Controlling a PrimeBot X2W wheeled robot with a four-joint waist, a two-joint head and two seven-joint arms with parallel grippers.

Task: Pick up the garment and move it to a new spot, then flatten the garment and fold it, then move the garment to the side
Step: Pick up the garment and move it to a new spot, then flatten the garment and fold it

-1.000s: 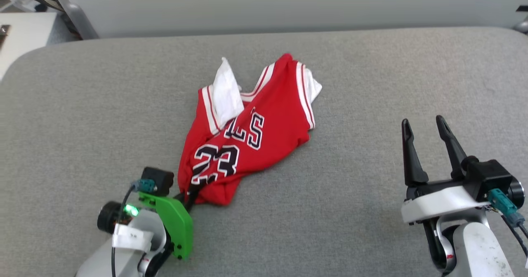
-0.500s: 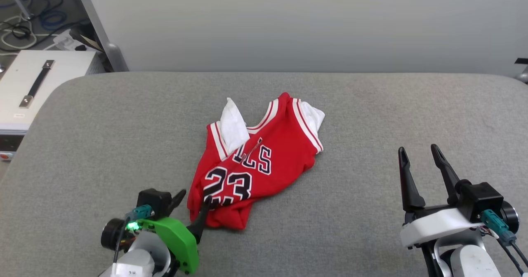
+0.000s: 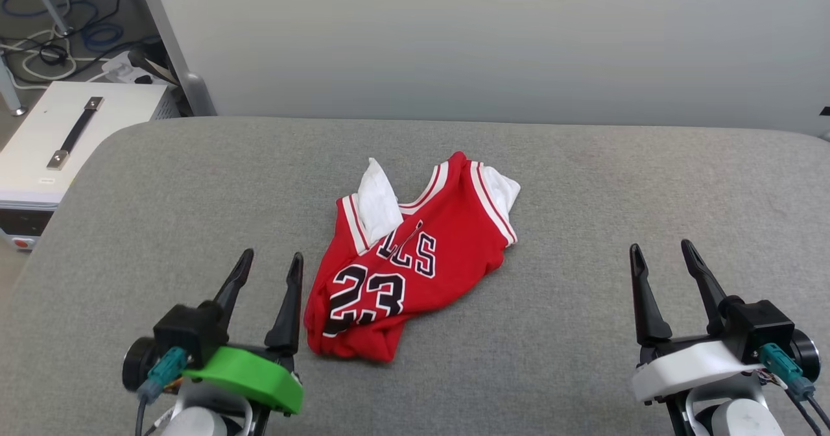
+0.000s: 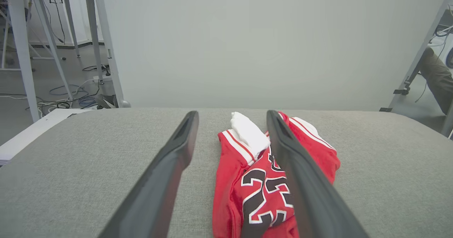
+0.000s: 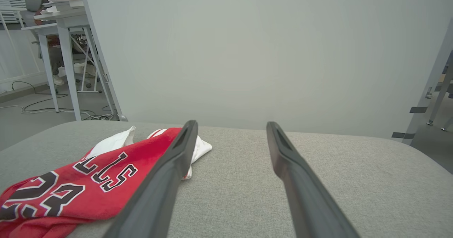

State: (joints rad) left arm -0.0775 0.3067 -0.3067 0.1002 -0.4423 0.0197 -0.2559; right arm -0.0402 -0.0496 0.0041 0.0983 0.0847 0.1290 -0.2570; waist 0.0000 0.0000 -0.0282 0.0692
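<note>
Starting at the left gripper (image 3: 272, 254): spread wide, holding nothing, low left in the head view, right finger just beside the shirt's (image 3: 415, 261) lower left edge, seemingly clear of the cloth. Right gripper (image 3: 661, 246): equally wide, empty, low right, well apart from the shirt. Shirt itself: crumpled mid-frame on the grey table (image 3: 583, 183), number side up, lower end bunched and tucked under, one white sleeve flopped over the chest lettering, the other poking out at upper right.

Judging by that lie: flattening next. Best done with both grippers, each pinching a single layer at one lower corner, then drawing apart and toward the bottom of the frame, low over the table, sliding rather than lifting. Worth untucking the bunched hem first, close by the left gripper. After that, flipping the chest sleeve out toward upper left. Risk to mind: catching both layers and dragging the whole heap along.

Counted: one shirt, two white sleeves, two digits showing, two grippers of two fingers each, one table, one white box (image 3: 65, 137) at upper left.
</note>
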